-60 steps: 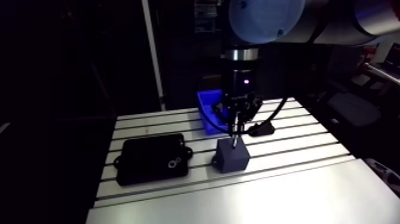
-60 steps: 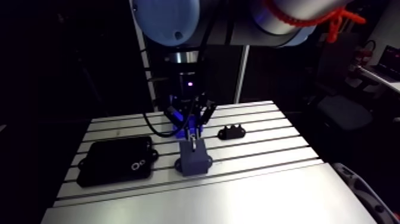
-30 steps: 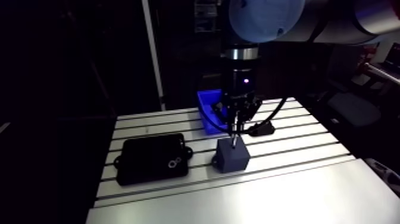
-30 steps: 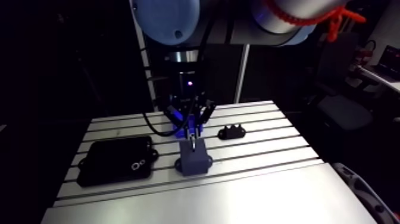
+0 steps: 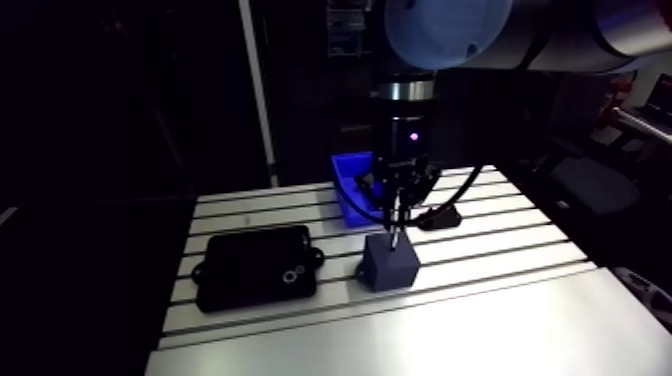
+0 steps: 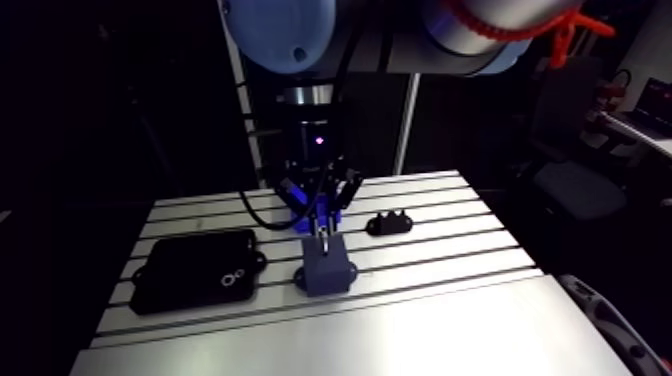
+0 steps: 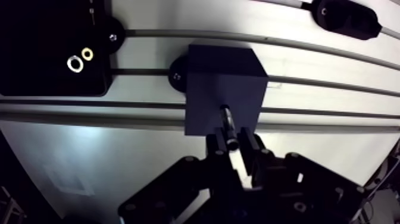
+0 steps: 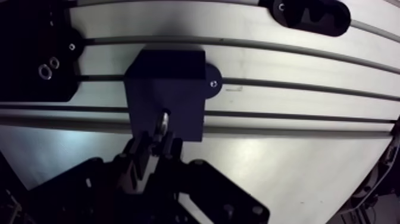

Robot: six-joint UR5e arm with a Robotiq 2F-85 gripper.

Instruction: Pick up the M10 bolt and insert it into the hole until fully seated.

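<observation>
Bolt (image 7: 228, 122) in end effector (image 7: 236, 144) — at block (image 7: 223, 74)

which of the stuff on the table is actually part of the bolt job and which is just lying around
Part of the job:
- M10 bolt, pinched in the gripper
- dark blue block, with the bolt's tip at its top face

Just lying about:
- black plate with two small rings
- blue bin behind the block
- small black piece beside the bin

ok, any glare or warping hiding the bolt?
Wrist view: slots bow from the wide lens; glare on the table beside the gripper, clear of the bolt, which shines against the dark block. Arm view: dim, bolt only a small glint.
</observation>
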